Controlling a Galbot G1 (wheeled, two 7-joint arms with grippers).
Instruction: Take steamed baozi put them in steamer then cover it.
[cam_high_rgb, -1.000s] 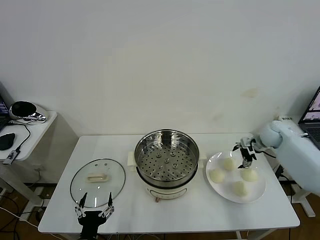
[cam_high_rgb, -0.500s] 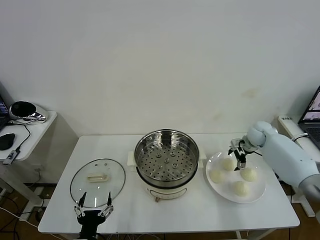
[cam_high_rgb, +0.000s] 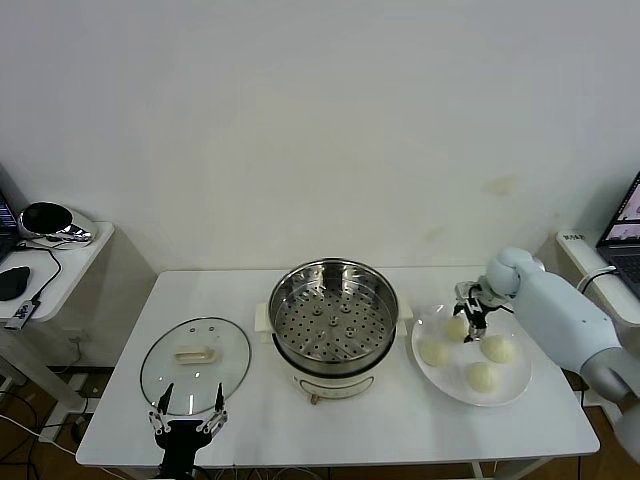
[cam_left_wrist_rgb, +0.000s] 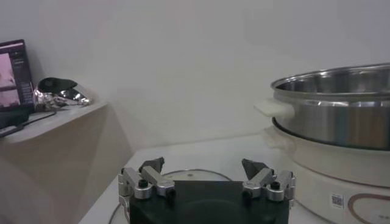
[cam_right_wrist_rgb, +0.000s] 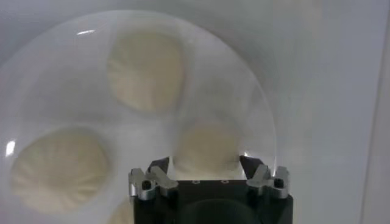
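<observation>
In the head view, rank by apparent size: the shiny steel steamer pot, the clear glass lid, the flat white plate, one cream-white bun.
1. Steel steamer pot, largest.
2. White plate and glass lid: look about alike, so unranked.
3. Cream-white bun, clearly smallest.

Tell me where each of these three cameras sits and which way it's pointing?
Head view: high on the robot, looking forward and down at the table; left gripper at the near edge, right gripper over the plate.
Left wrist view: low by the cover, facing the steamer; left gripper open.
Right wrist view: straight above the plate, right gripper around one baozi.
Shared: head and right wrist views both show that baozi.
</observation>
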